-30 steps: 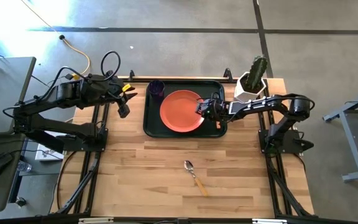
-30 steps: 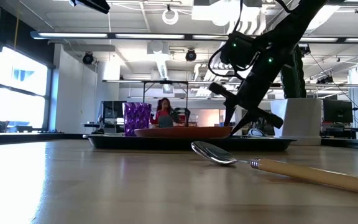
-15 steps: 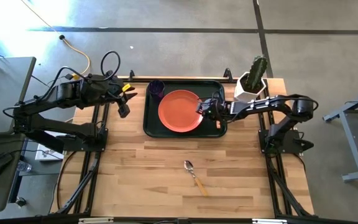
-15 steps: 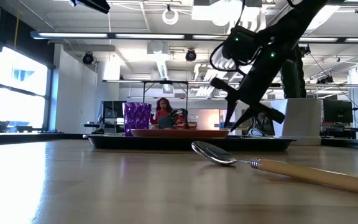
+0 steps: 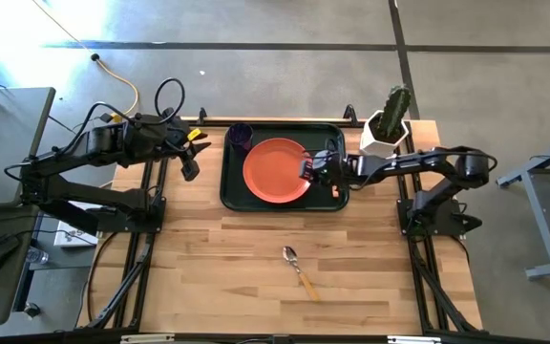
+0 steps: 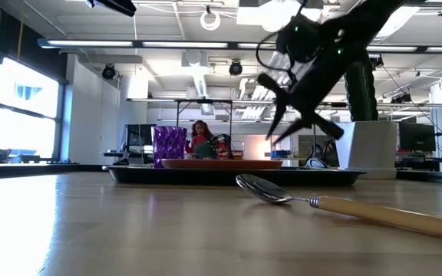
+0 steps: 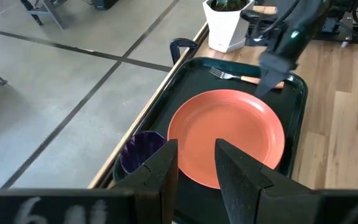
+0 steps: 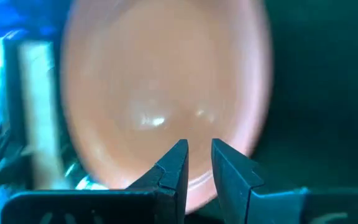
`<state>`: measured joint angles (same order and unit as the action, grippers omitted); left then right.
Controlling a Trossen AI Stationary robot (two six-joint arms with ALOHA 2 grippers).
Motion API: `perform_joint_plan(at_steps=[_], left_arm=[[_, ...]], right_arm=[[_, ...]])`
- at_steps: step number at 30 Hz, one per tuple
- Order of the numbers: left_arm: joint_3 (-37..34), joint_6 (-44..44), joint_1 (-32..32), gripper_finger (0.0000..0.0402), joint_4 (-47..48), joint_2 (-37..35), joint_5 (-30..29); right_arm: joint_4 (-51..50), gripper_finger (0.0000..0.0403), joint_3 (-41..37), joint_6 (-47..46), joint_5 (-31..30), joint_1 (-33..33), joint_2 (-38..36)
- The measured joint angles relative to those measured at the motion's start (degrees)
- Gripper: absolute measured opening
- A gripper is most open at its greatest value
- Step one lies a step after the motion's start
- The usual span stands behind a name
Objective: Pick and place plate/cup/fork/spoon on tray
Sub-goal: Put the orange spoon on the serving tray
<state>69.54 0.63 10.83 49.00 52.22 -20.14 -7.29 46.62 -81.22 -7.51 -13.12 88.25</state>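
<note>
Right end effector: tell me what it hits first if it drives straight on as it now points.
Probably the plate: it lies straight past the right end effector on the tray. Depth is unclear.

Right wrist view: the round flat orange plastic plate (image 8: 166,99) is blurred, its rim soft, and its lower edge is hidden behind the two dark fingertips (image 8: 174,163).

Low view: the large dark green rectangular plastic tray (image 6: 229,175) appears edge-on only as a thin band; the small dark purple cylindrical cup (image 6: 169,147) has its base hidden behind that rim. The tan-orange handle of the small silver-bowled spoon (image 6: 271,190) is cut off by the picture's edge.

High view: the small orange-handled fork (image 5: 334,189) is largely covered by the right arm, its tines too small to tell.
</note>
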Motion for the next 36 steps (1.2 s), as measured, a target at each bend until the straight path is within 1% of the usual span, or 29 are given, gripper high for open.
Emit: perform_joint_plan(at_steps=[4,9,14,17,21,23,29,31,34,36], left_arm=[[0.0,0.5,0.0,0.0094,0.0,0.0,0.0],[0.0,-0.5,0.0,0.0094,0.1,0.0,0.0],[0.0,-0.4,0.0,0.0094,0.0,0.0,0.0],[0.0,-0.5,0.0,0.0094,0.0,0.0,0.3],[0.0,-2.5,0.0,0.0094,0.0,0.0,3.4],[0.0,-4.5,0.0,0.0094,0.0,0.0,4.4],[0.0,-9.0,0.0,0.0094,0.2,0.0,4.6],[0.0,-10.4,0.0,0.0094,0.2,0.0,4.6],[0.0,-13.1,0.0,0.0094,0.2,0.0,4.6],[0.0,-14.3,0.0,0.0094,0.2,0.0,4.6]], right_arm=[[0.3,0.0059,1.8,6.5,1.0,2.3,-3.0],[0.5,0.0059,4.4,14.8,4.4,4.8,-5.5],[0.3,0.0059,6.5,20.8,7.8,6.2,-5.8],[1.4,0.0059,7.0,24.9,8.5,6.8,-5.9],[6.0,0.0061,7.0,28.6,12.2,6.9,-5.9],[8.8,0.0066,7.0,29.7,13.0,6.9,-5.9],[15.2,0.0107,7.0,31.7,15.5,6.9,-5.9],[17.9,0.0122,7.0,30.3,18.5,6.9,-5.9],[25.3,0.0133,7.0,29.2,24.1,7.5,-5.9],[31.4,0.0134,7.0,29.2,25.4,8.8,-5.9]])
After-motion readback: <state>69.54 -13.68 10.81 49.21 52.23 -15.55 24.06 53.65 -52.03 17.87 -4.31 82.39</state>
